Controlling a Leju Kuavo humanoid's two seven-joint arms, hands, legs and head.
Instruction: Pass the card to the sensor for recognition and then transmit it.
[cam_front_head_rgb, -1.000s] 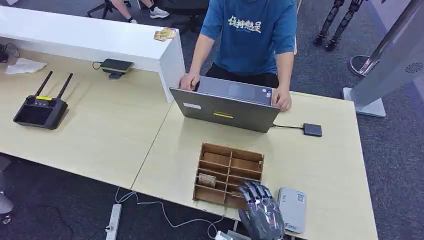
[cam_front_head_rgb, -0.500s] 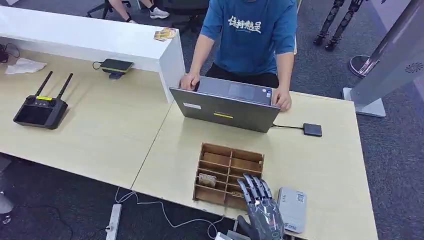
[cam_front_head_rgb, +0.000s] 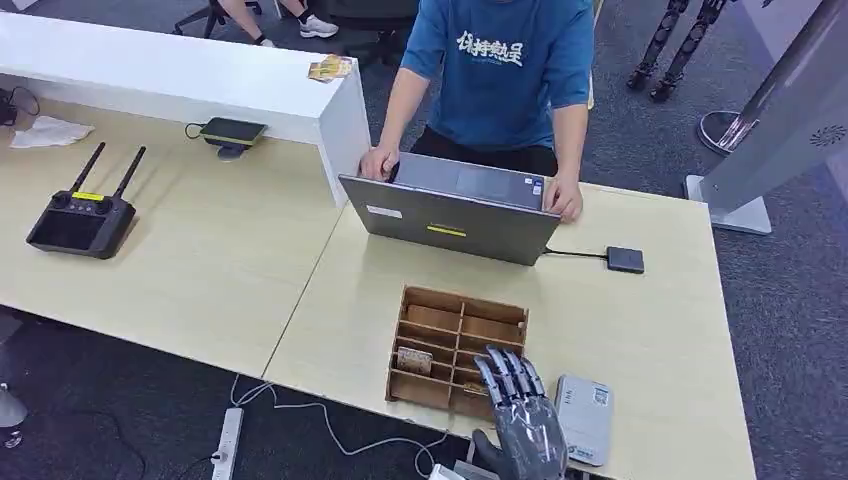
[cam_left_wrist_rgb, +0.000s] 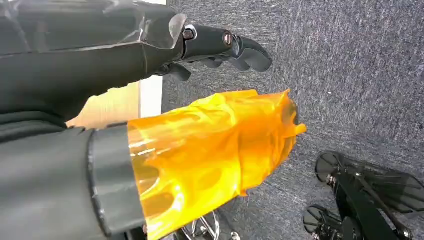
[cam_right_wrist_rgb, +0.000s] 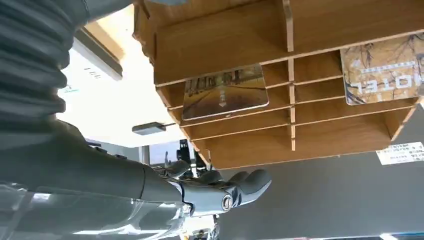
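Observation:
A wooden card box (cam_front_head_rgb: 462, 322) with several slots stands on the table's near side. A patterned card (cam_front_head_rgb: 414, 360) lies in one of its left slots. My right hand (cam_front_head_rgb: 522, 420) hovers over the box's near right corner, fingers stretched out and apart, holding nothing. In the right wrist view the box (cam_right_wrist_rgb: 310, 135) shows two cards, a picture card (cam_right_wrist_rgb: 224, 91) and one printed MOTEL (cam_right_wrist_rgb: 382, 70), with my fingers (cam_right_wrist_rgb: 235, 190) just short of them. A small black sensor (cam_front_head_rgb: 625, 260) lies to the far right, wired to the laptop. My left hand (cam_left_wrist_rgb: 150, 100) hangs over carpet, empty, with its orange-covered thumb apart.
A person in a blue shirt stands behind an open grey laptop (cam_front_head_rgb: 450, 218), hands on it. A grey flat device (cam_front_head_rgb: 585, 418) lies right of my hand. A black remote with antennas (cam_front_head_rgb: 82, 218) and a white partition (cam_front_head_rgb: 190, 85) are on the left.
My right hand's fingers have straightened and reached slightly farther over the box's near right corner. Everything else has stayed put.

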